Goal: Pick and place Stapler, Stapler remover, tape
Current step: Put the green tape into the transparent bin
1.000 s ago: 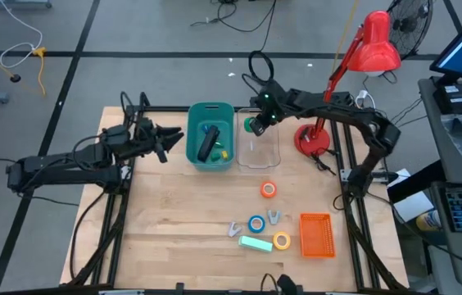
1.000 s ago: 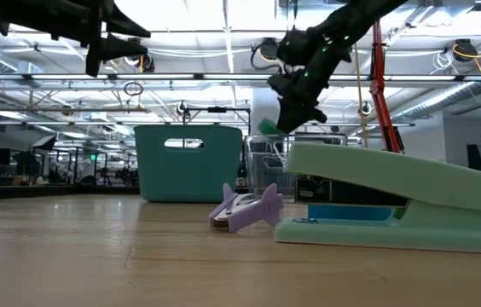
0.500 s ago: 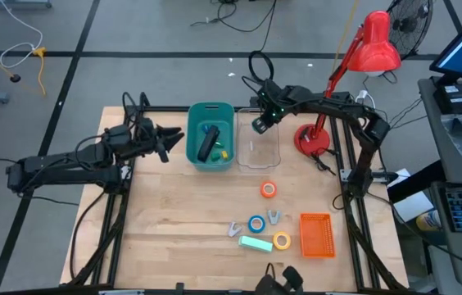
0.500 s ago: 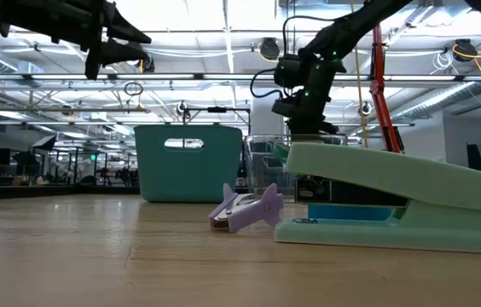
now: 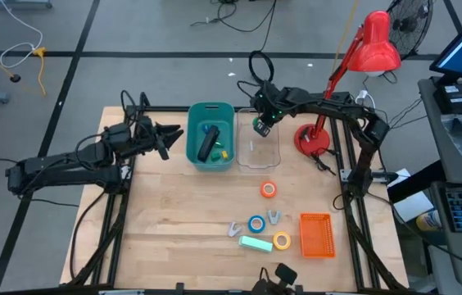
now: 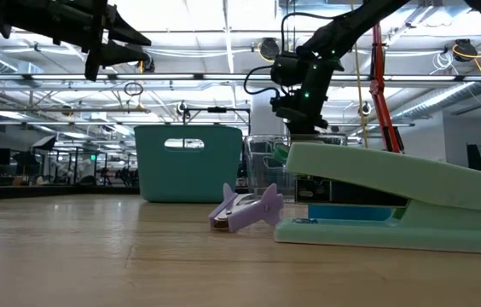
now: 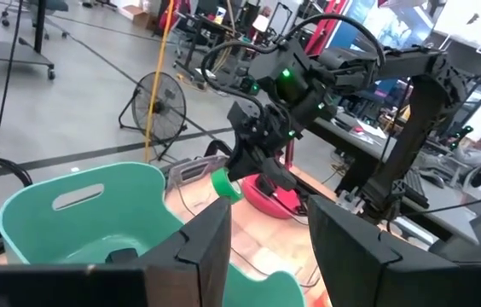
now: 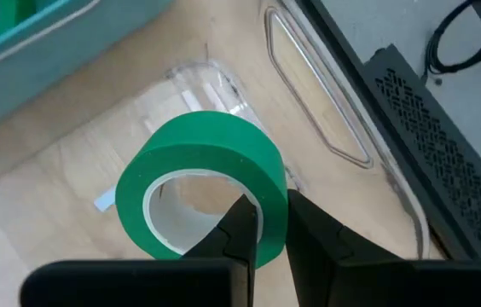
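Observation:
My right gripper (image 5: 260,124) is shut on a green tape roll (image 8: 206,162) and hangs above the clear container (image 5: 260,154) beside the teal bin (image 5: 210,115). The black stapler (image 5: 207,146) lies inside the teal bin. An orange tape roll (image 5: 269,190), a blue one (image 5: 255,223) and a yellow one (image 5: 282,241) lie flat on the table, with two purple stapler removers (image 5: 234,229) near them. My left gripper (image 5: 178,132) stands open left of the bin, level, with nothing between its fingers. My right gripper pinches the wall of the green tape ring (image 8: 268,223), one finger inside the hole and one outside. The fingers come from above, slanting steeply down. The roll is lifted clear over the clear container, tilted on its edge below the fingers.
A mint-green stapler (image 5: 255,243) and an orange basket (image 5: 316,235) lie near the table's front. A red desk lamp stands with its base (image 5: 313,141) right of the clear container. Bare wood lies on the table's left half.
My right gripper has tipped more steeply down, rolled at the wrist and sunk a little over the clear container. The green tape has stayed in its hold and swung round with it.

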You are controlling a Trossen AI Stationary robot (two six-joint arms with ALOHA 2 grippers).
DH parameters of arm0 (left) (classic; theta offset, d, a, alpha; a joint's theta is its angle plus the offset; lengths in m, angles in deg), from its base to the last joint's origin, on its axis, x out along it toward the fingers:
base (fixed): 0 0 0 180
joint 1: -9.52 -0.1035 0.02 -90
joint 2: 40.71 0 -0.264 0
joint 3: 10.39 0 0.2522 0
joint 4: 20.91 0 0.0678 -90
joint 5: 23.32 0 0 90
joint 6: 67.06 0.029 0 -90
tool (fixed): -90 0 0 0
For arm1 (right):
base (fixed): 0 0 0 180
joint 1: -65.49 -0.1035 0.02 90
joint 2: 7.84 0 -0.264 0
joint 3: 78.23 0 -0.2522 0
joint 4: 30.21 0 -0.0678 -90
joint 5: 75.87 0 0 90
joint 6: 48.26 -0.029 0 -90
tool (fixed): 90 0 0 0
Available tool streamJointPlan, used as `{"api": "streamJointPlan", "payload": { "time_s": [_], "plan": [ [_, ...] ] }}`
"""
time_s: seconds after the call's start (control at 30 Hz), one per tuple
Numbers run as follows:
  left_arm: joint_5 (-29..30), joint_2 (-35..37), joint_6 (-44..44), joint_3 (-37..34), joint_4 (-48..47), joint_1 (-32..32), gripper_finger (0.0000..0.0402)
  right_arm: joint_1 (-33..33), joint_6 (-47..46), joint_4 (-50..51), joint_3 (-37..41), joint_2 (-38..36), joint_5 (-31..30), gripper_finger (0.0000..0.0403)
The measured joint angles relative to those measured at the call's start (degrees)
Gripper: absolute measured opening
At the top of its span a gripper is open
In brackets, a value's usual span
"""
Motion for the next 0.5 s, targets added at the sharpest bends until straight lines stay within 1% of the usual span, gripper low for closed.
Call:
{"api": "streamJointPlan", "payload": {
  "time_s": [0.2, 0.33, 0.5],
  "plan": [
    [0.0, 0.0, 0.07, 0.02, 0.0, 0.04, 0.0157, -0.68, 4.23, -0.56, 0.0, 0.22, -0.94, 0.0034],
    [0.0, 0.0, 0.3, 0.02, -0.01, 0.04, 0.0157, -1.58, 6.09, 0.23, 0.07, 3.35, -1.31, 0.0034],
    [0.0, -0.24, 0.26, 0.02, 0.0, 0.04, 0.0157, -3.26, 8.93, -0.53, 0.09, 5.29, -5.39, 0.0035]
  ]
}}
